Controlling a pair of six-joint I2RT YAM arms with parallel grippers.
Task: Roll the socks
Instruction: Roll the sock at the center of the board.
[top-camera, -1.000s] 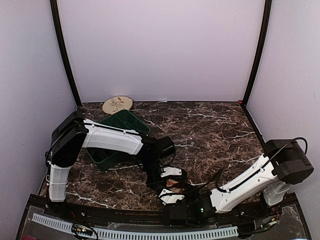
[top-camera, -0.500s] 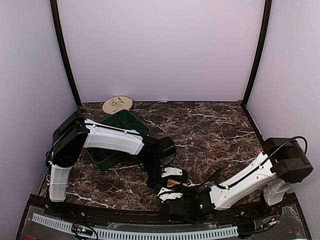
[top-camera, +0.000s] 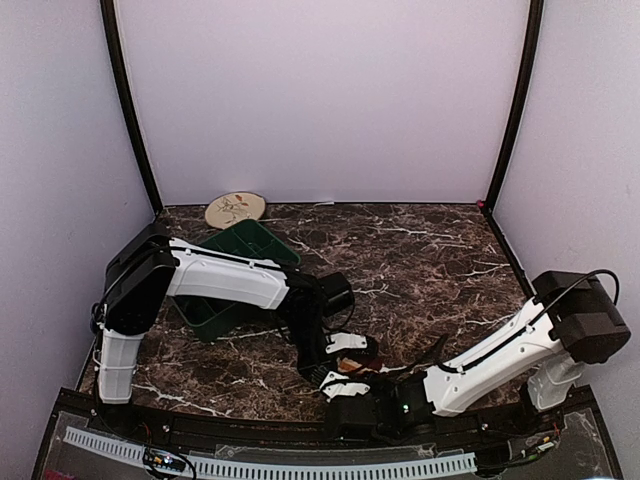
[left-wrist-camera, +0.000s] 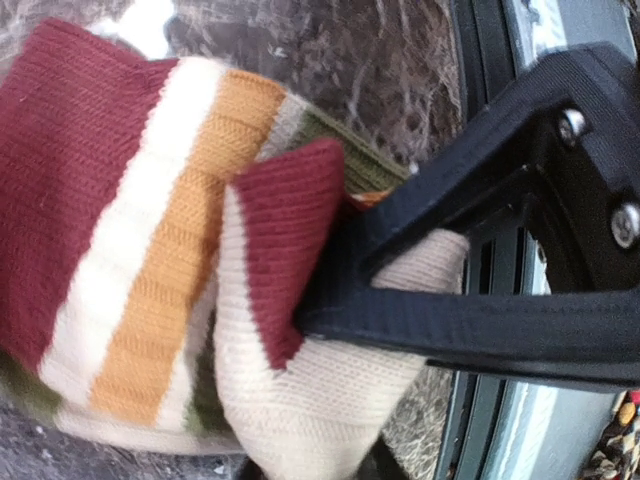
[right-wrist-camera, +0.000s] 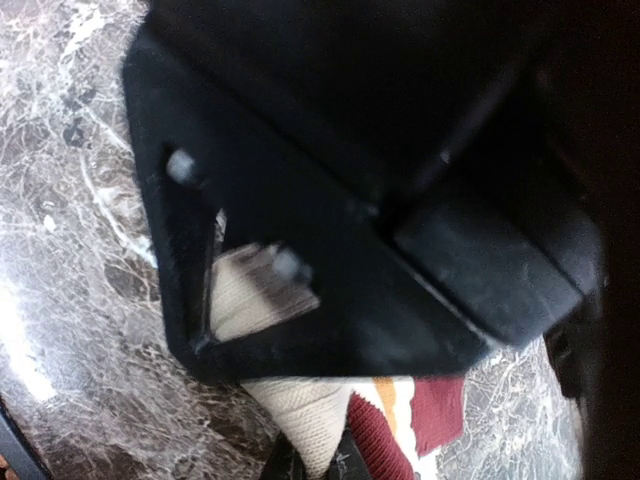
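Right gripper (top-camera: 360, 382) is lying low near the arms' bases with its jaws closed up, and it is pinching a fold of the striped knitted sock of dark red, cream, orange and olive bands (left-wrist-camera: 150, 250). One black, open-framed finger (left-wrist-camera: 450, 330) of this gripper is pressing across the sock's cream end, and a dark red edge of fabric is tucking in under that finger's tip. The sock is lying bunched and doubled over on the dark brown marble-patterned tabletop (top-camera: 420, 260), directly under the right gripper and touching it.

Just beyond the right gripper and slightly to its left, the left gripper (top-camera: 345, 365) is resting down on the same sock. Its wrist view is being filled by the fabric and is showing one of its own black fingers pressing across the sock's cream end, and its jaws are standing slightly open, though I cannot tell whether they are moving.

Farther out and to the left of both grippers, a dark green plastic bin (top-camera: 252, 243) is sitting on the tabletop, partly hidden behind the left arm's white link. Farthest from the grippers, beyond the bin, a round cream plate with a floral print (top-camera: 235, 209) is sitting at the back edge of the tabletop, by the wall.
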